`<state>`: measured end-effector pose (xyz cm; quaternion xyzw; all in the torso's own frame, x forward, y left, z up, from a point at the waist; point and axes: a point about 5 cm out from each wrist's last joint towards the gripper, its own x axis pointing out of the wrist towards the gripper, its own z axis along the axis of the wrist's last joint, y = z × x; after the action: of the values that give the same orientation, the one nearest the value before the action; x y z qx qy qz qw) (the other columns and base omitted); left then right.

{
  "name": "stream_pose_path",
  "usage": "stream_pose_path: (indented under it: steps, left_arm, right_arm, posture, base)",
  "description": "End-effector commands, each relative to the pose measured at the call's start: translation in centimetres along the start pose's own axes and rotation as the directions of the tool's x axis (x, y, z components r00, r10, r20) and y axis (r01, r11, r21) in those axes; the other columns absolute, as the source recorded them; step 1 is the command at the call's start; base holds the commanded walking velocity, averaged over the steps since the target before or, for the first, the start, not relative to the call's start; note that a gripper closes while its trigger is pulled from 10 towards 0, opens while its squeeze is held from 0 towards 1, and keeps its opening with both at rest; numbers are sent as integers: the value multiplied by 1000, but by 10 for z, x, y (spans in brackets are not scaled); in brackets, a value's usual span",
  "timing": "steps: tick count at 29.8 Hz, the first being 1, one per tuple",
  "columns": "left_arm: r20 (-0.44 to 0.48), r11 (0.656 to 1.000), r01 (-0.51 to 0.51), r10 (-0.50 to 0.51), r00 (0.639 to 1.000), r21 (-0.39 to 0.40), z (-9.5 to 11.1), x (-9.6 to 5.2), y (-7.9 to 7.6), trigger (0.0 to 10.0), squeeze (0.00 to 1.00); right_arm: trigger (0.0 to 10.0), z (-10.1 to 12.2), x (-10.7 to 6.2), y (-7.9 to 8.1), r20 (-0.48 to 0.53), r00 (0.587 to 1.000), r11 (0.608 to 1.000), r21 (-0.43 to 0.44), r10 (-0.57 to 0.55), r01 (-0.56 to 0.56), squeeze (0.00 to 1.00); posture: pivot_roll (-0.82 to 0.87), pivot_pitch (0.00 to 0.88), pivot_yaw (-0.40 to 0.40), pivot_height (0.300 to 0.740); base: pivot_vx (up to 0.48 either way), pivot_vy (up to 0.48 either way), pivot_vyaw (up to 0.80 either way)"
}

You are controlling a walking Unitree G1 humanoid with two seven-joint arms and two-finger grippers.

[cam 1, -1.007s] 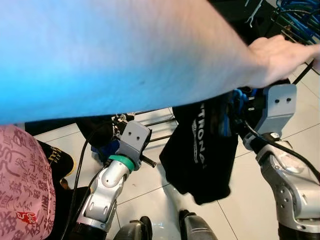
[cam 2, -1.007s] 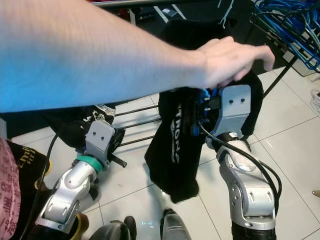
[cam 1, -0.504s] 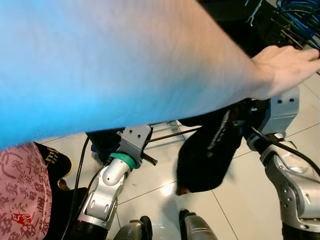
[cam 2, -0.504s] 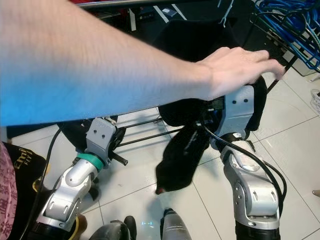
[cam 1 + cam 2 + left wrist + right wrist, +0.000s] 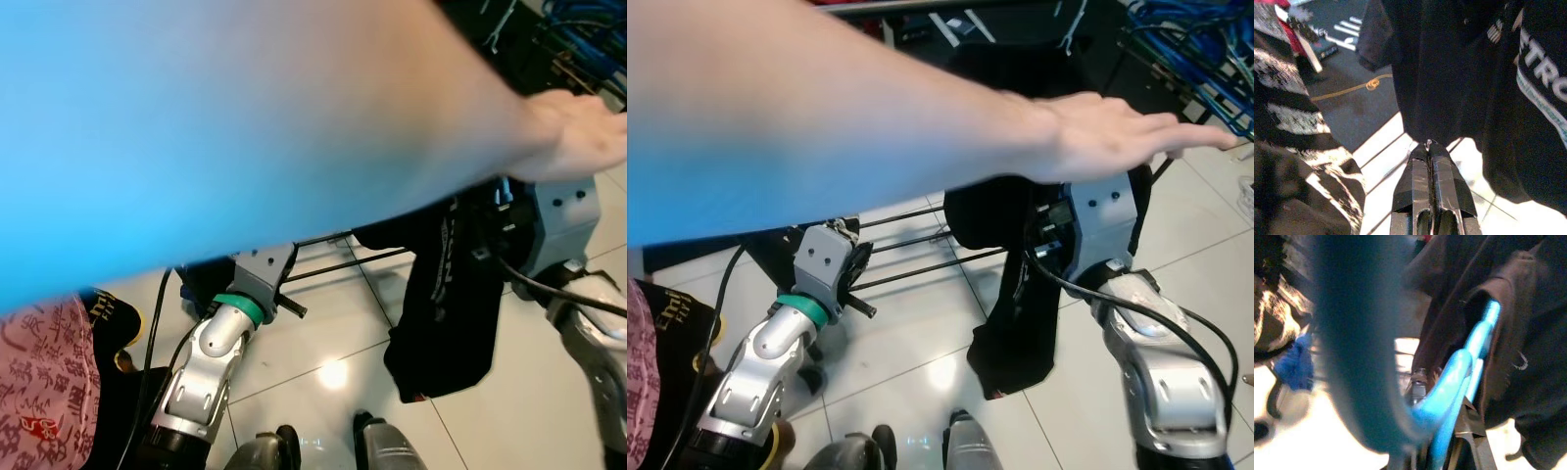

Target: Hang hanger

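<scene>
We stand on a floor (image 5: 921, 372) of glossy white tiles with dark grout lines, a ceiling light glaring off the tile just ahead of our feet. A person's bare forearm (image 5: 823, 127) crosses the head views from our left, blurred and blue-tinted, and its hand (image 5: 1107, 137) lies flat above our right wrist. Behind it we see the thin black bars of a garment rack (image 5: 921, 269) low over the tiles, dark clothes hanging on it, and a tangle of blue hangers (image 5: 1185, 39) in the far right corner. At our left edge there is a patterned pink cloth (image 5: 39, 392).

A black T-shirt with white lettering (image 5: 1019, 294) hangs from our right arm down to just above the floor. In the right wrist view the right gripper (image 5: 1449, 440) closes its fingers on the neck of a blue hanger (image 5: 1469, 352), whose arm runs into the collar of the T-shirt; the blurred hook curves close to the lens.

The left gripper (image 5: 1430, 152) is pressed narrow, fingertips together and holding nothing, pointing at the hanging dark garments.
</scene>
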<state>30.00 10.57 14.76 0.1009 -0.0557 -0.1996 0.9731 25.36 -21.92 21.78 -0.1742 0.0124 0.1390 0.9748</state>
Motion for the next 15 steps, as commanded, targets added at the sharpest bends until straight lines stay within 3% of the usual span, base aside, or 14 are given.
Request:
stream_pose_path:
  steps: [1, 5, 7, 9, 10, 13, 15]
  left_arm:
    - [31, 1000, 29, -29, 999, -8, 12, -4, 12, 10000, 0]
    - [48, 999, 49, -49, 998, -2, 18, -5, 15, 10000, 0]
    - [87, 989, 148, -147, 985, -2, 31, -8, 11, 10000, 0]
    - [98, 983, 181, -179, 979, -6, 34, -10, 9, 10000, 0]
    - [113, 975, 221, -218, 969, -17, 38, -11, 6, 10000, 0]
    - [129, 967, 253, -250, 960, -9, 43, -12, 6, 10000, 0]
    - [152, 971, 237, -238, 959, 26, 50, -13, 12, 10000, 0]
  right_arm:
    - [10000, 1, -13, -11, -20, 1000, 998, -60, -16, 14, 0]
    - [10000, 0, -17, -15, -37, 999, 996, -88, -25, 22, 0]
    - [10000, 3, -27, -19, -54, 998, 984, -177, 26, -35, 0]
    - [10000, 5, -31, -19, -59, 997, 976, -206, 58, -69, 0]
    - [10000, 7, -35, -17, -68, 990, 957, -259, 119, -133, 0]
    - [10000, 8, -40, -15, -89, 978, 927, -311, 190, -208, 0]
    - [10000, 9, -40, -5, -100, 955, 885, -358, 279, -296, 0]
  posture:
    - [-272, 132, 80, 740]
    - [-272, 132, 80, 740]
    - [-270, 141, 87, 740]
    - [-270, 141, 87, 740]
    - [-271, 142, 92, 740]
    - [-270, 144, 94, 740]
    - [-268, 146, 98, 740]
  base:
    - [0, 0, 0]
    - [0, 0, 0]
    - [0, 0, 0]
    - [0, 0, 0]
    - [0, 0, 0]
    - [0, 0, 0]
    - [0, 0, 0]
